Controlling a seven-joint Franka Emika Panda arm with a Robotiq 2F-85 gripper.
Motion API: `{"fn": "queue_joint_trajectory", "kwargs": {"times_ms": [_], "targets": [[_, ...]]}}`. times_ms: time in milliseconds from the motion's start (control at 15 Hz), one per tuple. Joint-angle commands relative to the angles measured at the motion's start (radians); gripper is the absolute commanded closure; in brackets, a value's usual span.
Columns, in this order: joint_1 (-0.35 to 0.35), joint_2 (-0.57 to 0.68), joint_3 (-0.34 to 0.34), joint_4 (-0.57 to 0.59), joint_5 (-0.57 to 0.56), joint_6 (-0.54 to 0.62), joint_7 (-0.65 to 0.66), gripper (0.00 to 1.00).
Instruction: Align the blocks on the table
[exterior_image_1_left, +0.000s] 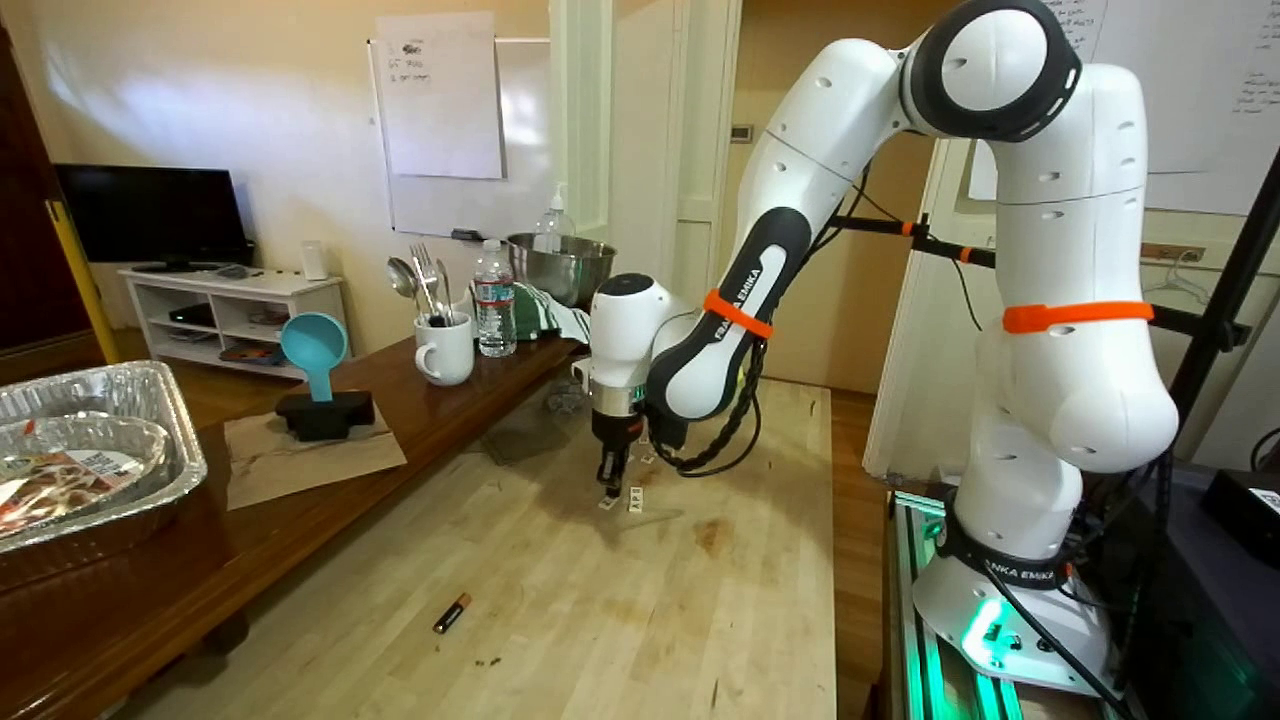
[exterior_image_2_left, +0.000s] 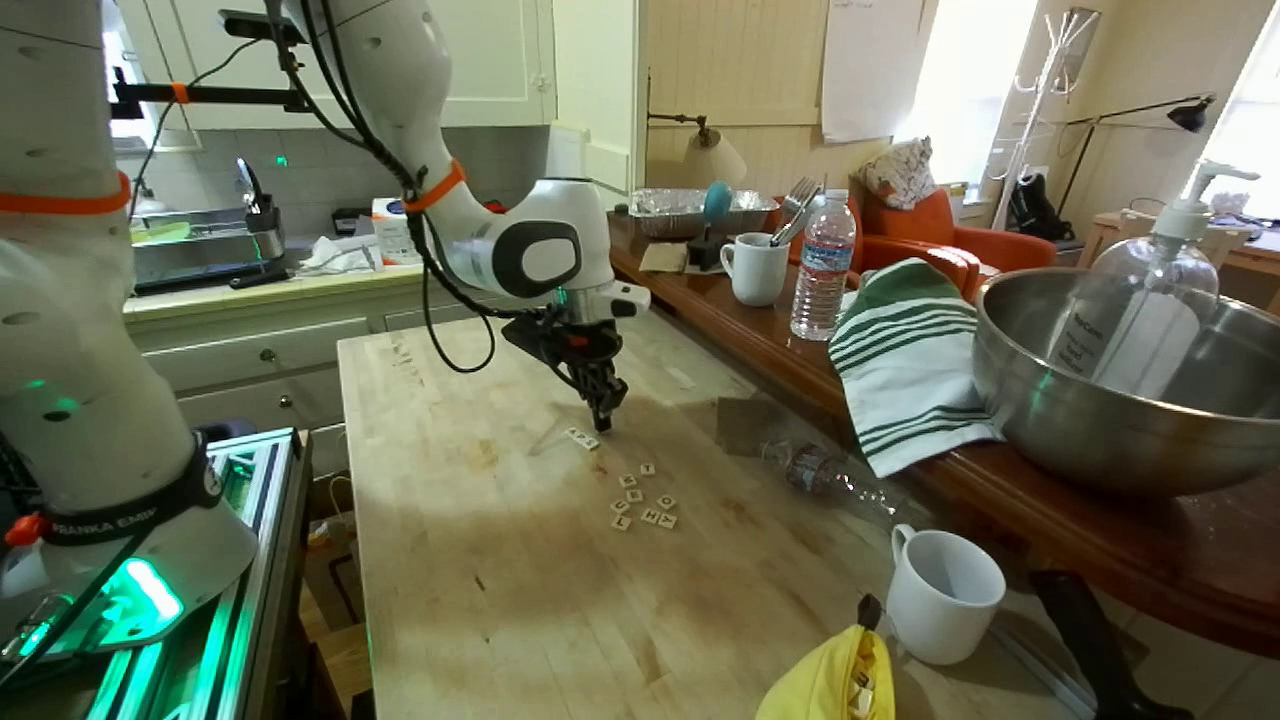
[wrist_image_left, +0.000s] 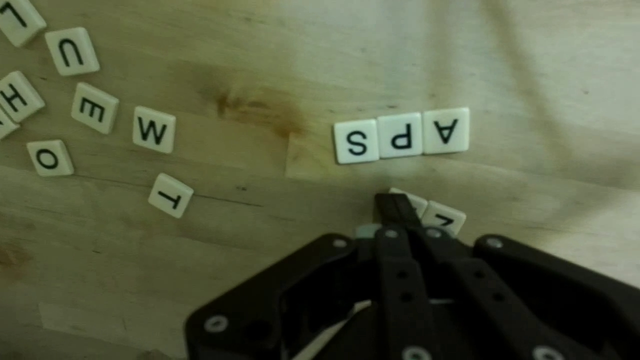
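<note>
The blocks are small pale letter tiles on the light-wood table. In the wrist view, S, P and A stand side by side in a touching row. This row also shows in both exterior views. Below it, a tile touches another tile partly covered by my fingers. My gripper is shut, fingertips together and low over that pair; it also shows in both exterior views. Loose tiles M, T and several others lie scattered to the left.
A battery lies on the table. A clear plastic bottle, white mug, yellow pouch and black-handled utensil lie towards the counter side. The raised brown counter borders the table, holding a steel bowl.
</note>
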Motion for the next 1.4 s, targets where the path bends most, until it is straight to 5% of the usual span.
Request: {"fn": "queue_joint_trajectory", "kwargs": {"times_ms": [0, 533, 1333], "targets": [[0.015, 0.036, 0.048, -0.015, 0.039, -0.019, 0.048, 1.0], [0.038, 0.015, 0.095, -0.018, 0.118, -0.164, 0.211, 1.0], [0.046, 0.013, 0.071, -0.023, 0.131, -0.165, 0.547, 1.0]]}}
